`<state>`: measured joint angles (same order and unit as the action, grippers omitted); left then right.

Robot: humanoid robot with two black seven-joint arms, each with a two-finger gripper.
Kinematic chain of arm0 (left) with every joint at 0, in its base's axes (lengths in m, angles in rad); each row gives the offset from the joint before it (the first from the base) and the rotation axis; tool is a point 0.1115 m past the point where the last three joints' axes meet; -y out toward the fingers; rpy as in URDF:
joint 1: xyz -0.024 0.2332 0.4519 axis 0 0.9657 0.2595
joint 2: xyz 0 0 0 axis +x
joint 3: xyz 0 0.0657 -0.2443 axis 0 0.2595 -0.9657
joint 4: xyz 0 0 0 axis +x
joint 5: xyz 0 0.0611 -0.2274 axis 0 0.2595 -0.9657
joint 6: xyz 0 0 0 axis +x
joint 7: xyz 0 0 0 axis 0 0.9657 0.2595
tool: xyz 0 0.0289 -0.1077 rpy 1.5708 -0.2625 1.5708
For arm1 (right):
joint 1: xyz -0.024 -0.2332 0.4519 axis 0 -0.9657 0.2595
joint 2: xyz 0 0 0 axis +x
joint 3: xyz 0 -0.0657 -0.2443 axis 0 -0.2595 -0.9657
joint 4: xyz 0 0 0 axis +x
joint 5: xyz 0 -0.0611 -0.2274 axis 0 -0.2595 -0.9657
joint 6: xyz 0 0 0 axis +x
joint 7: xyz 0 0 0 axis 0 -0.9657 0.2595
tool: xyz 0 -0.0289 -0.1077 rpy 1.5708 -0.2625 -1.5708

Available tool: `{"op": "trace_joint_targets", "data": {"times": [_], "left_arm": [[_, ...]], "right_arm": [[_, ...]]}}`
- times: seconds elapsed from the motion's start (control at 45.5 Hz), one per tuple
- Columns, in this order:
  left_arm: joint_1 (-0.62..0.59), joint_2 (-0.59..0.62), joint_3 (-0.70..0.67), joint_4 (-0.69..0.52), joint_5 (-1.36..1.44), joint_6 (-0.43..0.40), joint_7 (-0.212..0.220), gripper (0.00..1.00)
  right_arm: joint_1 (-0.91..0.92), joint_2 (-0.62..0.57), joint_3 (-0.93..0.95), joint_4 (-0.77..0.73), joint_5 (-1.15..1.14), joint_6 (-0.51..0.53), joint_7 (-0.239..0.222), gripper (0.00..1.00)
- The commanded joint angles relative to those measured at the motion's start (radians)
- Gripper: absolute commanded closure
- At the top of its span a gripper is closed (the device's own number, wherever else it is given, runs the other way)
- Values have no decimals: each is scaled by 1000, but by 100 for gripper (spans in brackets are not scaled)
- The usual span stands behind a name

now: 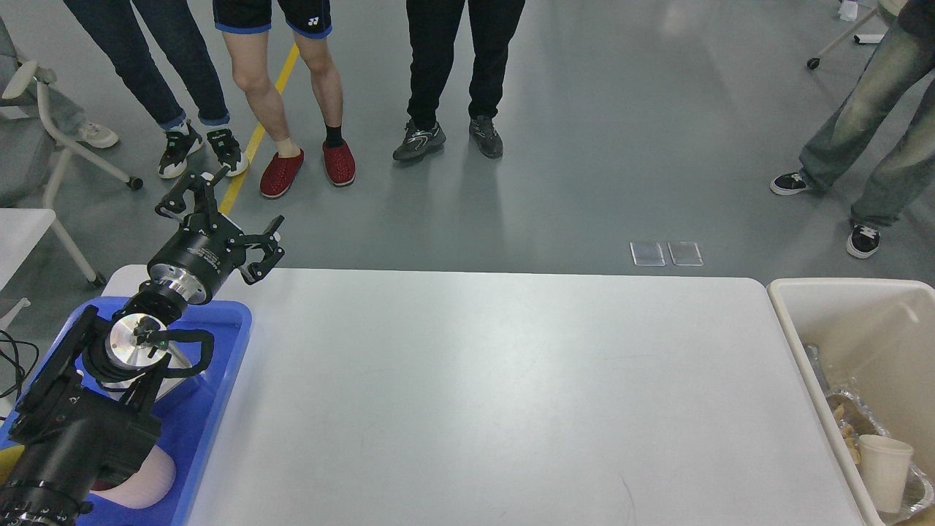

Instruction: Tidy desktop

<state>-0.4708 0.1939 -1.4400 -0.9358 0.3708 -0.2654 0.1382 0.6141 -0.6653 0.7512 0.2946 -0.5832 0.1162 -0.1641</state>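
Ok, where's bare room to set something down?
The white desktop shows bare between the blue tray on the left and the beige bin on the right. The tray is crowded by the left arm and a pink bowl; the bin's near end holds a foil pan and paper cup.

White desktop (497, 394), blue tray (219, 409) on its left end

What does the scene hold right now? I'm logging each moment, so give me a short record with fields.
desktop: white, nothing lying on its visible part
left gripper: open, raised over the table's far left corner
right gripper: not in view
blue tray: at left, under the left arm
beige bin: at right, holding a paper cup
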Motion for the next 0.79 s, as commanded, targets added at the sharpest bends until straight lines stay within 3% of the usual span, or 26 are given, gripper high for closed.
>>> {"op": "trace_joint_targets", "data": {"times": [0.0,0.22,0.395,0.615,0.769], "left_arm": [[-2,1,0,2,0,0,0,3],[-2,1,-5,0,0,0,0,3],[1,-1,-7,0,0,0,0,3],[6,-1,-7,0,0,0,0,3],[8,-1,-8,0,0,0,0,3]], "right_arm": [[73,52,103,9,0,-3,2,0],[141,134,229,58,0,-1,2,0],[128,151,324,274,0,-1,21,0],[101,193,349,437,2,-1,158,0],[49,253,390,486,2,0,218,0]]}}
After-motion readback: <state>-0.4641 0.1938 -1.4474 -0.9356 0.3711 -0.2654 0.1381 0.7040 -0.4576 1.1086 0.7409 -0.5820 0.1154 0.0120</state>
